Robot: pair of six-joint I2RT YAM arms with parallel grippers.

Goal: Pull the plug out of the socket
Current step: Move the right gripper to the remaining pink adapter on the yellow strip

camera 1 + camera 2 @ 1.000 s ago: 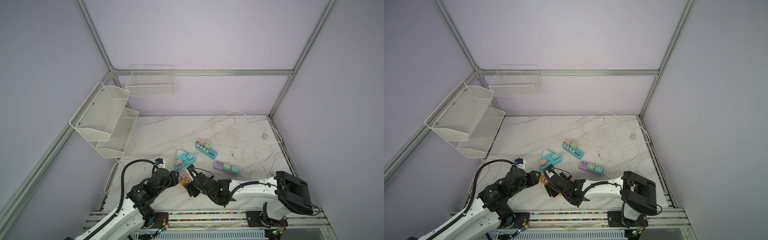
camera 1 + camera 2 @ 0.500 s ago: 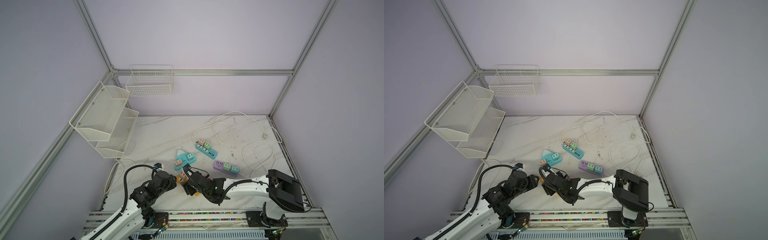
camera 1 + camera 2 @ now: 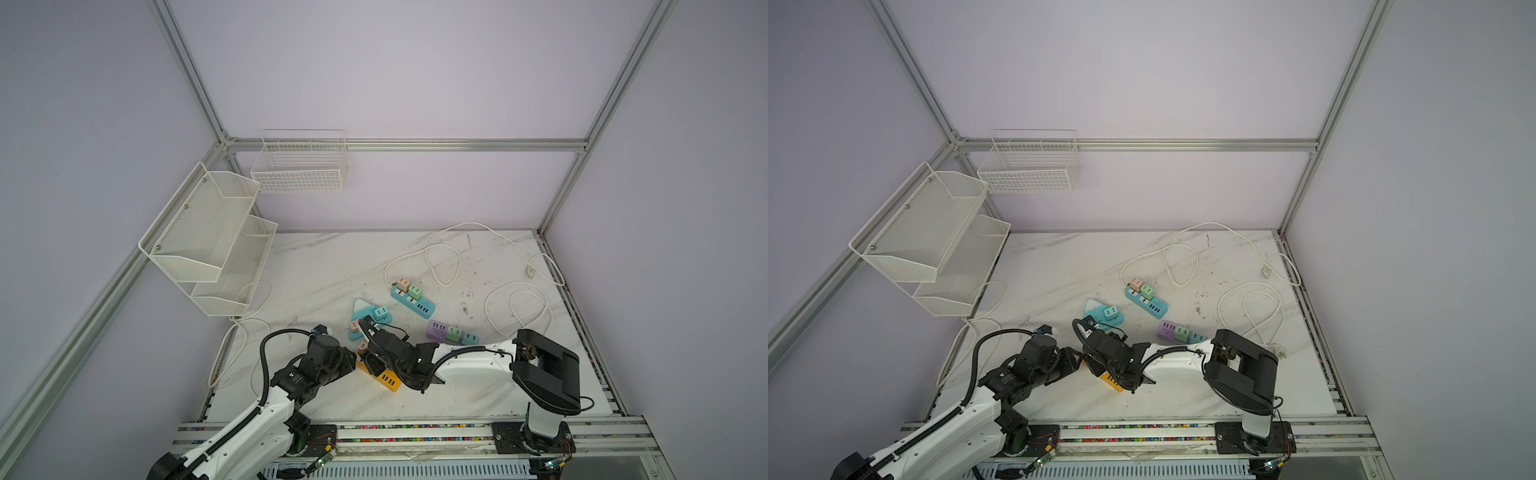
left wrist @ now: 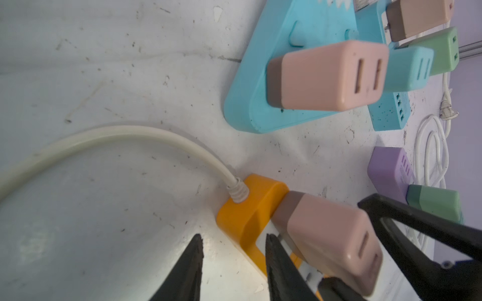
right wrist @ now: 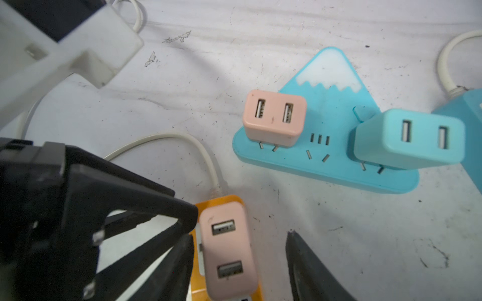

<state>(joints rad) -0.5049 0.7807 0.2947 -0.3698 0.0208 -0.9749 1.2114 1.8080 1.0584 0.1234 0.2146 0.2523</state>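
**Both grippers at the orange socket, neither clamped yet**

Left first. My left gripper (image 4: 233, 235) is at the cord end of the socket (image 4: 245, 208), which lies near the front edge of the table (image 3: 332, 266), about centre. Its jaws are narrowly apart. One finger is on bare table just beside the socket and the other is over its top face. It grips nothing that I can see.

The pink plug (image 4: 328, 234) stands in the socket, just right of that finger. My right gripper (image 5: 240, 234) straddles the plug with its jaws apart, and there is a clear gap on the right side. The left finger is close to the plug, but I can't tell if it touches. It holds nothing.

Risks, my call:
- If I pull with the left unclamped, the socket lifts or skids with the plug and nothing separates.
- The left finger on the top face could slip off the rounded edge.
- The grippers are almost touching, so closing or lifting may knock them together.
- The right's left finger is by the socket's rim and could pinch the socket along with the plug.
- A skewed pull may jam the prongs.
- The cord (image 4: 130, 133) loops off left and could tug the socket round.
- A second pink plug (image 5: 273, 117) sits on the blue socket (image 5: 333, 125) just beyond, and it's the wrong target if I drift.

Hidden:
- The prongs are out of sight, so seating depth is unknown.
- In both top views the wrists cover most or all of the plug and the fingertips.
- The wrist views cut off the socket's right end.
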